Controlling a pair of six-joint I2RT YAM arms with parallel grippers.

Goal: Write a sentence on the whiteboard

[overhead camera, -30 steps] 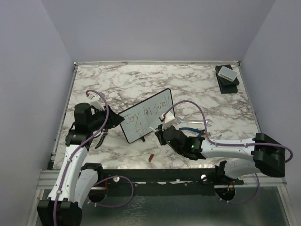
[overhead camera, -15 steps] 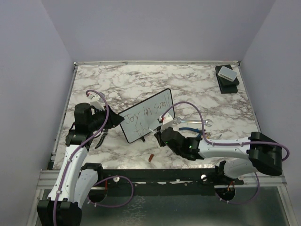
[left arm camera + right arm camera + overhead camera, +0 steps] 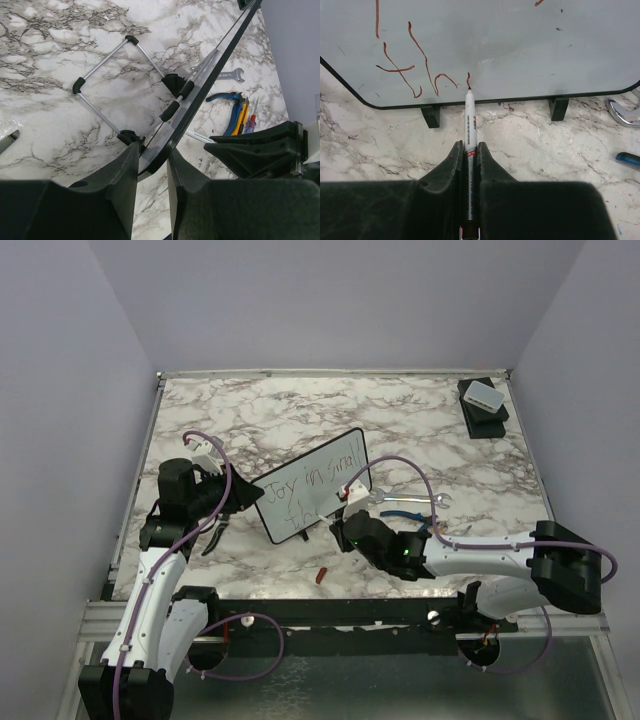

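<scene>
The whiteboard (image 3: 312,483) stands tilted on its wire stand at the table's middle. The sentence (image 3: 305,486) reads "Joy in small" with "th" begun on a second line. My left gripper (image 3: 243,502) is shut on the whiteboard's upper left corner, and the black frame (image 3: 172,137) runs between its fingers. My right gripper (image 3: 346,530) is shut on a white marker (image 3: 470,125). The marker's tip touches the whiteboard (image 3: 520,45) just right of the reddish "th" strokes (image 3: 415,72), at a short new stroke.
A spanner (image 3: 425,502) and blue-handled pliers (image 3: 408,519) lie right of the whiteboard. A small red cap (image 3: 321,575) lies by the near edge. A black box with a white block (image 3: 482,402) sits at the back right. Behind the whiteboard spreads the wire stand (image 3: 107,82).
My right gripper has come down a little with the marker, and is still moving. The left arm and the whiteboard have not moved.
</scene>
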